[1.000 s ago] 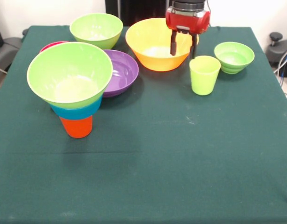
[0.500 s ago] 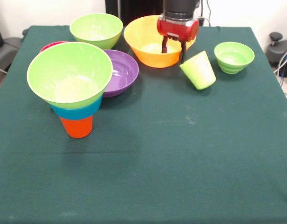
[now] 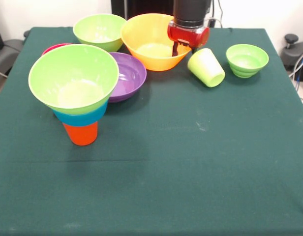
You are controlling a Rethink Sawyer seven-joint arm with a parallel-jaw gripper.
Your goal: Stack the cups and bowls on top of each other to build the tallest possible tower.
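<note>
The tower stands front left: an orange cup (image 3: pixel 80 133) mouth up, a blue bowl (image 3: pixel 80 117) on it, and a wide lime green bowl (image 3: pixel 73 76) on top. My gripper (image 3: pixel 184 49) is at the back, shut on the right rim of the large yellow bowl (image 3: pixel 146 46). One dark finger (image 3: pixel 175 48) shows inside the bowl; the other is hidden. A lime green cup (image 3: pixel 206 67) lies tipped on its side just right of the gripper. The purple bowl (image 3: pixel 128 76) sits between the tower and the yellow bowl.
A lime green bowl (image 3: pixel 101 30) sits at the back left, touching the yellow bowl. A small lime green bowl (image 3: pixel 247 59) rests at the right. A red rim (image 3: pixel 53 48) peeks out behind the tower. The green cloth (image 3: pixel 191 172) covers the table.
My gripper has moved left and closed on the yellow bowl's rim, and the bowl has shifted left with it. The lime green cup was knocked from upright onto its side.
</note>
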